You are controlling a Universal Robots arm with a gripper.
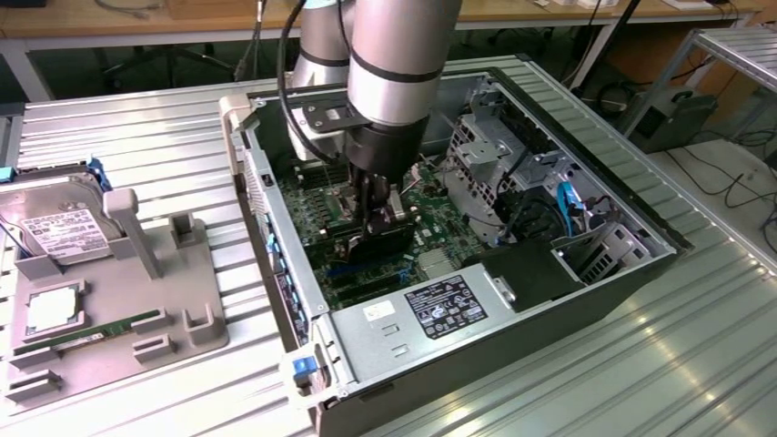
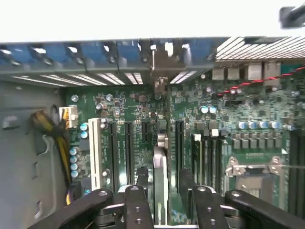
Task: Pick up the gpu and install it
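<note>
Black and thin, the gpu (image 1: 378, 244) stands on edge among the motherboard (image 1: 318, 217) slots inside the case (image 1: 631, 273), directly under the hand (image 1: 380, 216). From the wrist, the card (image 2: 160, 176) sits between the fingers (image 2: 137, 205), which stand spread, apart from its faces. Outside, a drive (image 1: 55, 218) and memory stick (image 1: 91, 333) lie on a grey tray (image 1: 182, 309) on the counter (image 1: 122, 137).

From high off to one side we look down on the open computer case (image 1: 486, 228) — our wrist view sits close above its motherboard (image 2: 143, 124), which both views share.
</note>
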